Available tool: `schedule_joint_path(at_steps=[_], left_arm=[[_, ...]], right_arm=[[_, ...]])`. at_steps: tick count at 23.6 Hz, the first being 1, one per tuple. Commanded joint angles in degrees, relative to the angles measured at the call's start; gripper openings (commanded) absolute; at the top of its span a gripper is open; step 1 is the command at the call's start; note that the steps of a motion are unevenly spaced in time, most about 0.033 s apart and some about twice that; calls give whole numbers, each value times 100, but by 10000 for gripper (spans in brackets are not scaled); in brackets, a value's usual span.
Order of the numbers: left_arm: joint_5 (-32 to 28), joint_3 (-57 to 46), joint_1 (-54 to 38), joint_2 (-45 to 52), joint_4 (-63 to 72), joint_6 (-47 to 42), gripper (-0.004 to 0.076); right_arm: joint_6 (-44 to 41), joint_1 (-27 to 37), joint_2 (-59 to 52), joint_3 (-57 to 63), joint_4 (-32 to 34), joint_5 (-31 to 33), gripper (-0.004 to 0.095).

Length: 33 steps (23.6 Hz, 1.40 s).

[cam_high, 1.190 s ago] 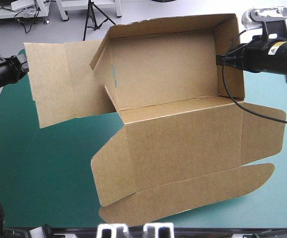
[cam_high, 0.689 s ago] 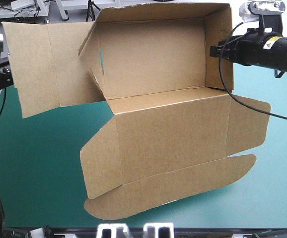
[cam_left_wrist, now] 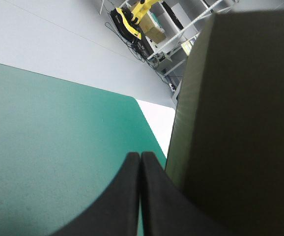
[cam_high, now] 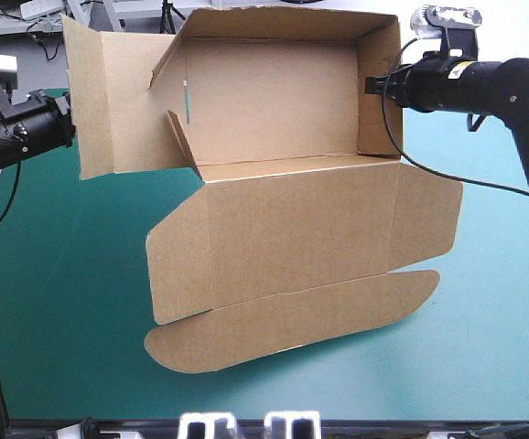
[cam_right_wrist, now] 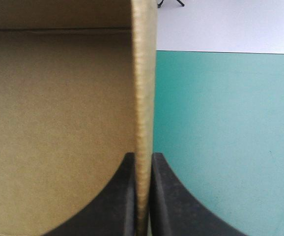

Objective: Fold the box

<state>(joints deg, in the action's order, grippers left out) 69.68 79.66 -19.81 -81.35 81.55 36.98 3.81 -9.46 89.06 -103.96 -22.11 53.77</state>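
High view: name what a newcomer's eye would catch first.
The brown box dominates: a half-raised tray at the table's far side, its lid spread open toward the near edge over the teal-green cover. The right tool pinches the tray's right wall; the left tool, shut, sits beside the upright left flap.

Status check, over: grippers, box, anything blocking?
Right gripper shut on right wall of box. Left gripper shut beside left flap, not on it. Walls up, lid open. No obstruction seen.

Left hand (cam_left_wrist: 140,156) fingers pressed together; right hand (cam_right_wrist: 142,157) fingers slightly apart.
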Motion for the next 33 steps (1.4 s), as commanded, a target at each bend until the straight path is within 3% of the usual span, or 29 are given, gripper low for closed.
schedule_joint_path(at_steps=[1,20,33], left_arm=[[434,171,230,226,249,-45,-9],[410,171,657,474,-2,-75,-9],[186,171,1111,694,-209,-19,-9]], right_arm=[[65,2,-169,-168,-401,-499,-17],[169,-68,108,-168,-393,-440,-17],[-44,-228,108,-168,220,-405,-16]])
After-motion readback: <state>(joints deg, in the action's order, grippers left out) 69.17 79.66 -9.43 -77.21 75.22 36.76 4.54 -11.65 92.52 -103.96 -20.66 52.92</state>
